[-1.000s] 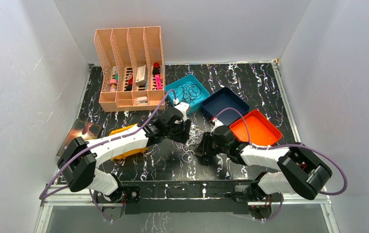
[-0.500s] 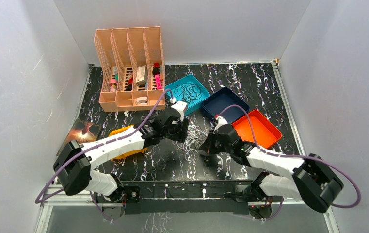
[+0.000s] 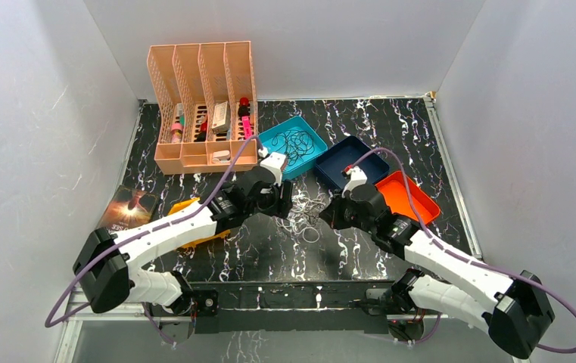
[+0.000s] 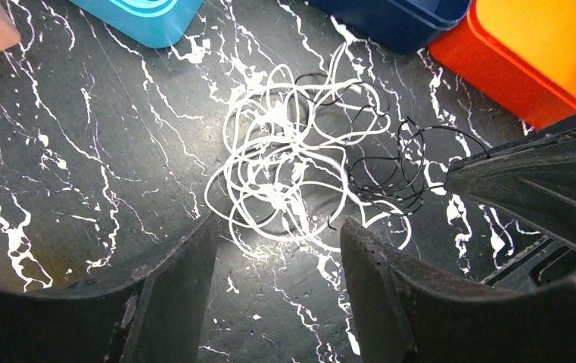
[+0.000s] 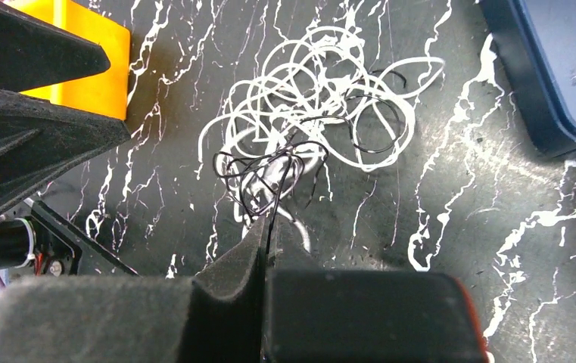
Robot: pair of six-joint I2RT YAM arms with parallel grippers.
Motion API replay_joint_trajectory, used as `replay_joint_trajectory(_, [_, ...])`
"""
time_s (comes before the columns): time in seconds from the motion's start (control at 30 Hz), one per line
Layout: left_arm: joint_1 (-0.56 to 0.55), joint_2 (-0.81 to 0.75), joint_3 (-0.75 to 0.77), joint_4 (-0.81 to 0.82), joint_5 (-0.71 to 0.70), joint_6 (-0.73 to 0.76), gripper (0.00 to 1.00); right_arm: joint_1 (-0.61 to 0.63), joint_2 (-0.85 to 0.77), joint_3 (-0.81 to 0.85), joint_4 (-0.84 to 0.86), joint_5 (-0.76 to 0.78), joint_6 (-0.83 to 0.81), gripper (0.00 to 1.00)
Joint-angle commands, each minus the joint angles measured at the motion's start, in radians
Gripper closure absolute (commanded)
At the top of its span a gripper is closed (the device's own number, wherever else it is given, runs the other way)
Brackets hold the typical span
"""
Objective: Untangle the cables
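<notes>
Right tool (image 5: pixel 269 221) is pinched together on a strand of the black cable (image 5: pixel 258 170). Its small loops bunch just ahead of my fingertips. Those black loops overlap the fringe of the white cables (image 4: pixel 284 159), a loose curly heap lying flat on the worktop (image 3: pixel 390 128).

My left tool (image 4: pixel 278 231) faces it from the other side with its jaws apart, and the near edge of the white heap lies well below the two tips. Neither tip touches the heap.

From above, the whole tangle lies between my two tools, near the middle of the worktop. Just beyond it are a teal tray (image 3: pixel 277 127) with more thin dark loops inside and a navy tray (image 3: pixel 349 162). An orange tray (image 3: pixel 413 197) sits just beside the navy one. A yellow block (image 5: pixel 80 60) lies under my left arm, and a peach file rack (image 3: pixel 201 98) stands at the far left.
</notes>
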Motion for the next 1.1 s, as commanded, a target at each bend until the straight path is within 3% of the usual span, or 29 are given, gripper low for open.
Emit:
replay_joint_trajectory(0.0, [-0.001,-0.078,-0.017,0.028,-0.044,-0.001,0.4,0.005,-0.044,0.08,-0.024,0.029,-0.049,1.0])
replay_joint_trajectory(0.23, [-0.002,-0.115,-0.03,0.044,-0.059,-0.002,0.34,0.005,-0.068,0.151,-0.044,0.028,-0.117,1.0])
replay_joint_trajectory(0.87, [-0.001,-0.164,-0.044,0.062,-0.079,0.004,0.31,0.005,-0.102,0.284,-0.096,0.078,-0.204,1.0])
replay_joint_trajectory(1.07, [-0.002,-0.178,-0.068,0.119,-0.02,0.027,0.31,0.005,-0.087,0.328,-0.104,0.066,-0.219,1.0])
